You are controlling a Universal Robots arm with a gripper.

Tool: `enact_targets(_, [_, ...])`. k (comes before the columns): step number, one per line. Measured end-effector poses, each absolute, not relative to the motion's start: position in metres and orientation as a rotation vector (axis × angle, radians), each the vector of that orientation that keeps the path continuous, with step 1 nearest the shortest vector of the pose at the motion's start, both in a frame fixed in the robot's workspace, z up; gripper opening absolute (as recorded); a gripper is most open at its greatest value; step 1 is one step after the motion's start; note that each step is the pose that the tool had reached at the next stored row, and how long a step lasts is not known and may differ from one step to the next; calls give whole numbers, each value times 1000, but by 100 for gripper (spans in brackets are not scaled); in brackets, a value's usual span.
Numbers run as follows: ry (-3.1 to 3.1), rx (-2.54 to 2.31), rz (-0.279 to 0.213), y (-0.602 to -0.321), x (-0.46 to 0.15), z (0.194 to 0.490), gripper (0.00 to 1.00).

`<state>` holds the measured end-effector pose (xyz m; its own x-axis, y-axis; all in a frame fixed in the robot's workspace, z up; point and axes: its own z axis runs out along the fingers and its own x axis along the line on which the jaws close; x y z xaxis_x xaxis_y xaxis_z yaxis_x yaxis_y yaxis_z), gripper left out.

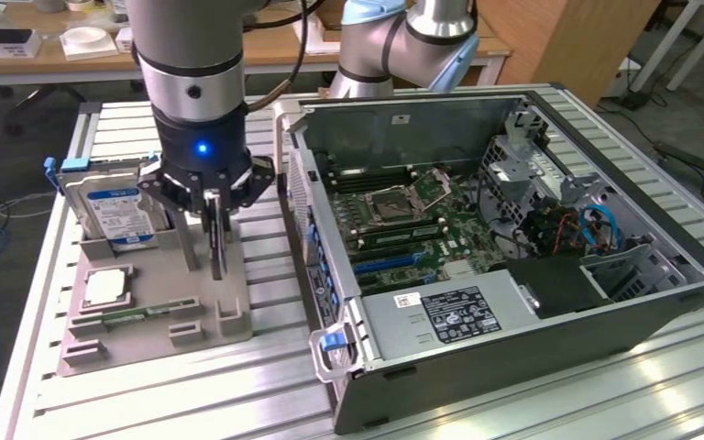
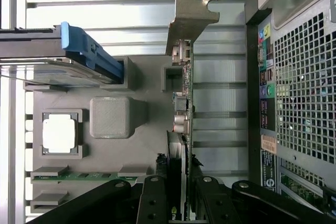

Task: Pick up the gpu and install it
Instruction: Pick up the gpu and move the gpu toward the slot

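The gpu (image 1: 216, 246) stands on edge over the grey parts holder (image 1: 212, 316), a thin dark card seen almost edge-on. In the wrist view the gpu (image 2: 185, 103) shows its green board edge, connectors and silver end bracket (image 2: 190, 17). My gripper (image 1: 214, 213) comes straight down on its upper edge, and the gripper (image 2: 177, 187) is shut on the card with one black finger (image 2: 153, 198) on each side. Whether the card's lower edge still rests in the holder's slot, I cannot tell.
On the holder stand a silver hard drive (image 1: 114, 206) with a blue-white label, a processor chip (image 1: 105, 286) and a green memory stick (image 1: 132, 316). The open computer case (image 1: 645, 302) lies at the exterior view's right, motherboard (image 1: 407, 215) exposed. A second arm (image 1: 389, 46) stands behind.
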<state>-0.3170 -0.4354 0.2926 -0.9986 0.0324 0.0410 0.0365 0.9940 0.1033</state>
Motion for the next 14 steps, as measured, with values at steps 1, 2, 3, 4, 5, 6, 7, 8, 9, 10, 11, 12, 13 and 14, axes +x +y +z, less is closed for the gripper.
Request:
enact_targets(1, [-3098, -53, -164, -435, -317, 294, 27])
enact_targets(2, [-3097, -53, -168, -435, -317, 295, 27])
enact_targets(3, [-3097, -53, -171, -435, -317, 296, 27])
enact_targets(4, [-3097, -53, -174, -435, -317, 297, 27])
enact_targets(5, [-3097, -53, -176, -435, -317, 298, 27])
enact_targets(6, [-3097, -53, -179, -435, -317, 300, 27])
enact_targets(7, [-3096, -53, -181, -435, -317, 301, 27])
enact_targets(8, [-3096, -53, -183, -435, -317, 302, 27])
enact_targets(9, [-3096, -53, -187, -435, -317, 303, 27])
enact_targets(10, [-3096, -53, -190, -435, -317, 304, 27])
enact_targets(11, [-3095, -53, -193, -435, -317, 306, 27])
enact_targets(12, [-3095, -53, -196, -435, -317, 307, 27])
enact_targets(13, [-3095, -53, -198, -435, -317, 308, 27])
enact_targets(14, [-3095, -53, -199, -435, -317, 309, 27])
